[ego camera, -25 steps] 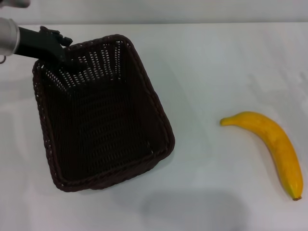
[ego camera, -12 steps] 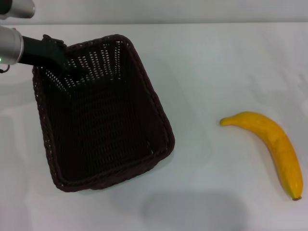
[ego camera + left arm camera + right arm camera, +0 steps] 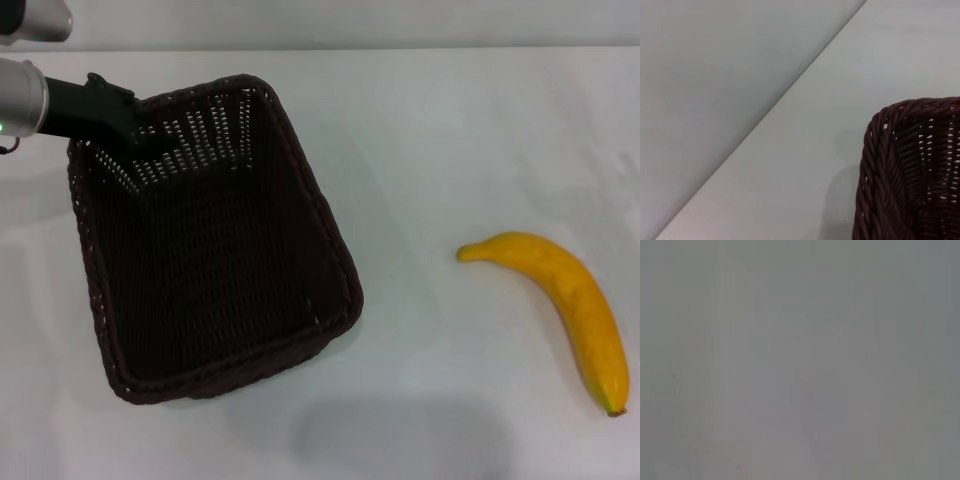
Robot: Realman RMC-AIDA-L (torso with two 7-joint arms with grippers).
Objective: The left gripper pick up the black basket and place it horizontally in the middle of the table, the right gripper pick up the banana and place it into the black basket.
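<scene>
The black basket stands on the white table at the left, its long side running away from me, slightly turned, with nothing inside. My left gripper reaches in from the left and is closing on the basket's far rim near the far left corner; its black jaws blend with the weave. One braided corner of the basket fills part of the left wrist view. The yellow banana lies on the table at the right, well apart from the basket. My right gripper is out of view.
The table's far edge runs across the top of the head view. White tabletop lies between basket and banana. The right wrist view shows only a plain grey surface.
The left gripper has been closing on the basket's far rim. The basket has since shifted slightly towards me. The banana has not moved.
</scene>
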